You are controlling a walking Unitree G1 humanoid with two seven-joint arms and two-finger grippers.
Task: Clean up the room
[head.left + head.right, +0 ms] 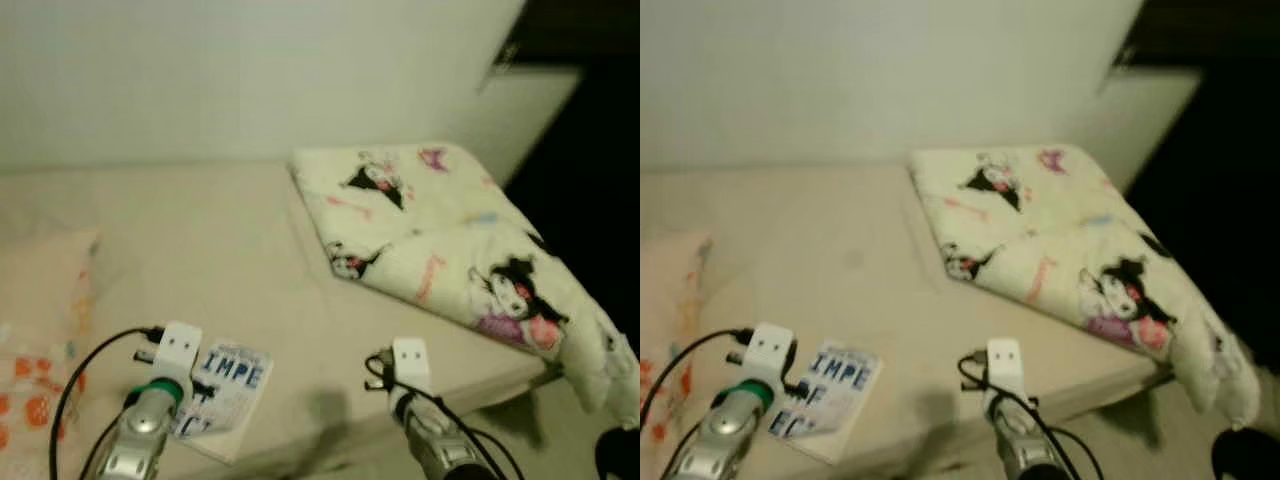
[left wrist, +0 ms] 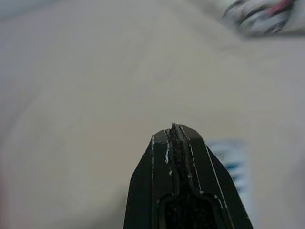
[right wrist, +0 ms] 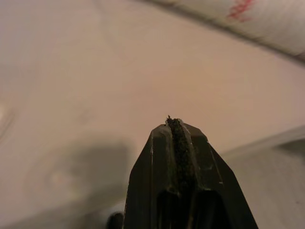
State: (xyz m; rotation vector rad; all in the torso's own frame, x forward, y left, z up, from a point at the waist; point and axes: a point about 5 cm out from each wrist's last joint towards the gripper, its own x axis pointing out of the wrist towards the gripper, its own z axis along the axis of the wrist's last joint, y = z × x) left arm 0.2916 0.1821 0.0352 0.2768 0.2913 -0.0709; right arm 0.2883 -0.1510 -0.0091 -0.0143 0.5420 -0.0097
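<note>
A: How do the 2 grippers stand?

B: The left gripper (image 2: 175,131) has its fingers pressed together with nothing between them, hanging above the beige bed (image 1: 220,250). The right gripper (image 3: 175,125) is closed the same way and empty, over the bed's near edge.

A: And the things to tidy?

B: A white book with blue lettering (image 1: 225,395) lies flat on the bed just beside the left arm (image 1: 150,415), partly under its wrist. A folded blanket with cartoon prints (image 1: 450,250) lies at the bed's right side, well beyond the right arm (image 1: 430,420), its near corner drooping over the edge. A pillow with orange spots (image 1: 35,330) sits at the left.

A: The arms' pose?

B: Both reach forward from below, low, side by side, with cables looped at the wrists.
</note>
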